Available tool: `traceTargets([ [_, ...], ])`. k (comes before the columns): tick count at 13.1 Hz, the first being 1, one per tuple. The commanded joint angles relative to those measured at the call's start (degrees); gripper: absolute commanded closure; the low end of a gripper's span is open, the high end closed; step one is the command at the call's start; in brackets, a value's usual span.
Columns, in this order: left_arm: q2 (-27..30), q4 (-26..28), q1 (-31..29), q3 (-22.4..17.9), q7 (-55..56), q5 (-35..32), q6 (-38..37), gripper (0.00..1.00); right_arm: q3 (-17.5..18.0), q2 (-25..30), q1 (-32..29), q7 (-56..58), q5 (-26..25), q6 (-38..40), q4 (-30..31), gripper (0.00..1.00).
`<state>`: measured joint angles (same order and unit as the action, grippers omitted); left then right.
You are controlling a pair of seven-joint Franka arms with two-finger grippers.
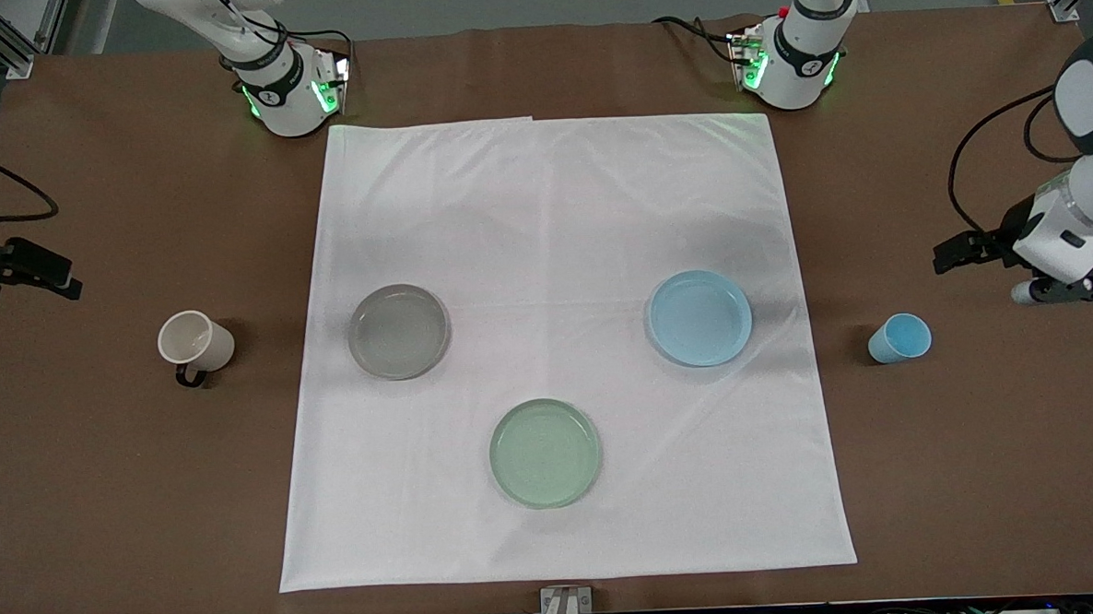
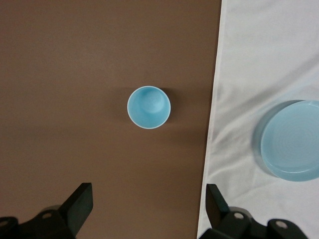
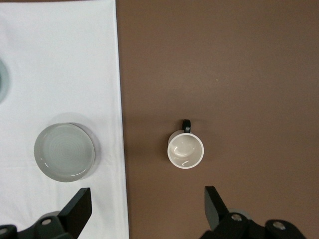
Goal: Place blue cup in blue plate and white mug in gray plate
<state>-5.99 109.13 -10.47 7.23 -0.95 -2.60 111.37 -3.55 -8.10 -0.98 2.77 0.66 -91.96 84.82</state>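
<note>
Hovering open-jawed over bare tabletop, left gripper (image 2: 147,209) eyes the upright blue cup (image 1: 899,338), light and smooth, best pinched across its rim; right gripper (image 3: 147,209), also open, overlooks the white mug (image 1: 195,343)

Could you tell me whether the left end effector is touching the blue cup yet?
Apart. In the left wrist view the left end effector hangs open above the blue cup, with bare brown table visible between its fingers and the cup.

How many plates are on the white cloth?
3, none hidden. The gray plate lies toward the right arm's end, the blue plate toward the left arm's end, and the green plate between them, nearer the front camera.
</note>
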Motion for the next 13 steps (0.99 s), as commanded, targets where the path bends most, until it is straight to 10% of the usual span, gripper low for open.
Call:
traceTargets([
  [1,-2.77,3.18,-2.26,0.42,-1.07,-3.98,7.78,0.0,0.47,-5.23,-2.09,0.3,-0.58,-3.12,1.84,0.0],
  [7,-14.3,2.58,-4.64,0.42,-3.09,-4.44,20.72,0.08,0.56,-13.42,-5.7,8.48,0.3,-30.6,16.93,0.0],
  [13,-17.56,1.96,-4.73,0.51,-3.09,-4.26,22.14,0.3,0.56,-20.02,-7.63,8.39,0.39,-40.91,20.36,0.01],
])
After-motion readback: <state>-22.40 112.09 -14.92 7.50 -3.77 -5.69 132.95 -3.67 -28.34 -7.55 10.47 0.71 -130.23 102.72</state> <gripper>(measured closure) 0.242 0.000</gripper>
